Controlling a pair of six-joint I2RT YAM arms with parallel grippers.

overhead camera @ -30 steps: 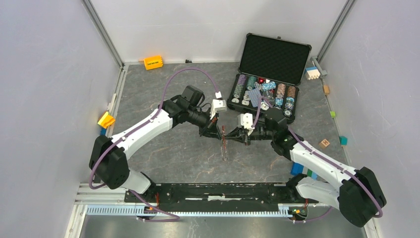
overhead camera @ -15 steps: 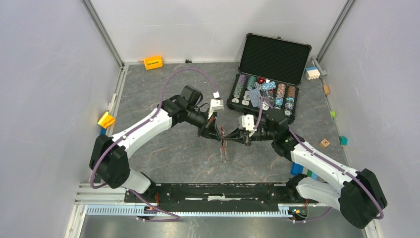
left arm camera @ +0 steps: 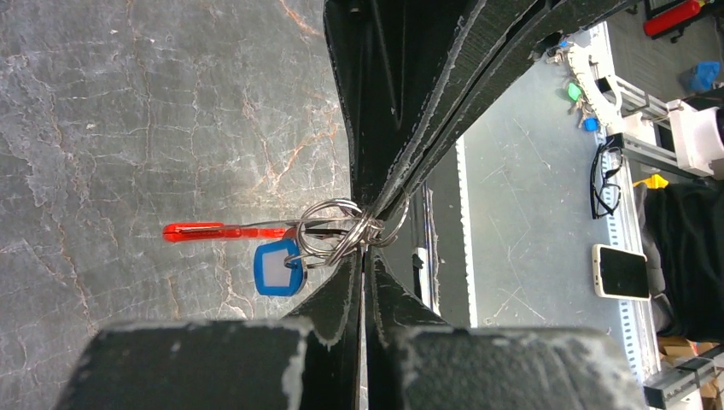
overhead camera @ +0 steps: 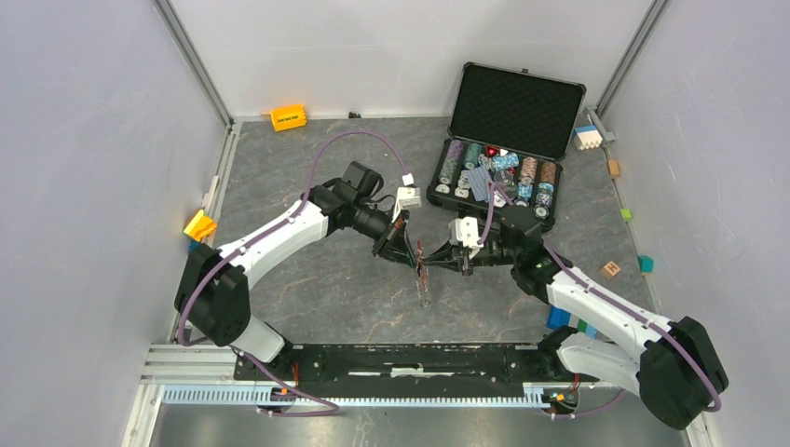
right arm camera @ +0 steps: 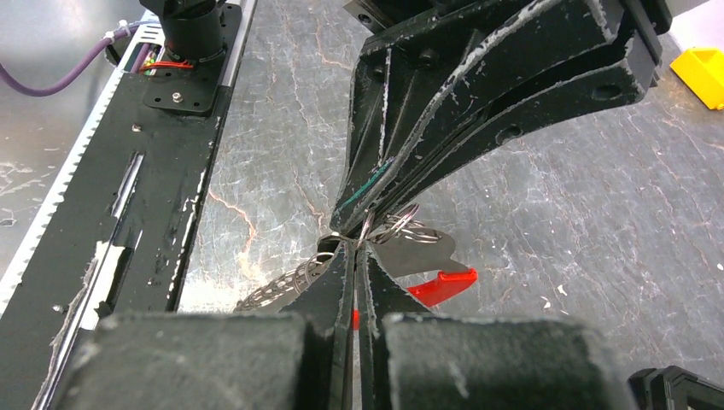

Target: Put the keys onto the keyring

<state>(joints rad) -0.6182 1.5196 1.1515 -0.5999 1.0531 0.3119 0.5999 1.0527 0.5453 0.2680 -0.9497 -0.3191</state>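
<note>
Mid-threading, I reckon: left gripper (left arm camera: 363, 254) and right gripper (right arm camera: 354, 252) both pinched shut on the keyring (left arm camera: 346, 226) over the table (overhead camera: 326, 289), blue-tagged key (left arm camera: 277, 272) dangling off it. Next I need to pry the coil apart.

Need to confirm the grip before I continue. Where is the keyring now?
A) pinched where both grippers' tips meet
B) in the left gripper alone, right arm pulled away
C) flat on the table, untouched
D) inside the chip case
A: in both wrist views the left gripper and right gripper are shut tip to tip on the keyring coils, red fob and blue tag alongside.
</note>
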